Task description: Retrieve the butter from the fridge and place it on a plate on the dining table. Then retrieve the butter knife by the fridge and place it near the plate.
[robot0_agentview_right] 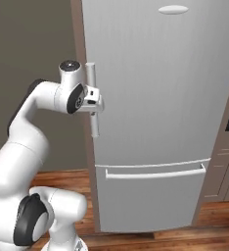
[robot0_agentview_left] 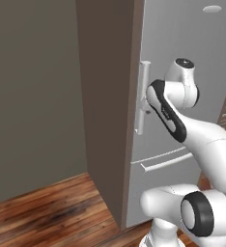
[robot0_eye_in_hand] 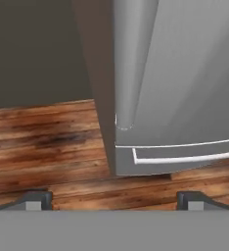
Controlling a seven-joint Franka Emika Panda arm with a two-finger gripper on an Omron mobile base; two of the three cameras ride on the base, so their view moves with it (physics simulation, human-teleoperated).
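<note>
The fridge (robot0_agentview_right: 155, 112) is shut, so the butter is presumably inside, unseen. The gripper (robot0_agentview_right: 98, 104) sits at the vertical bar handle (robot0_agentview_right: 92, 98), fingers (robot0_eye_in_hand: 35, 200) spread wide, gripping nothing. Opening the door comes first: next they must close around the bar and pull.

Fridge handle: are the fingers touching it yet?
Cannot tell. In the hand view the open fingers straddle the fridge handle; the base views hide any contact behind the hand.
</note>
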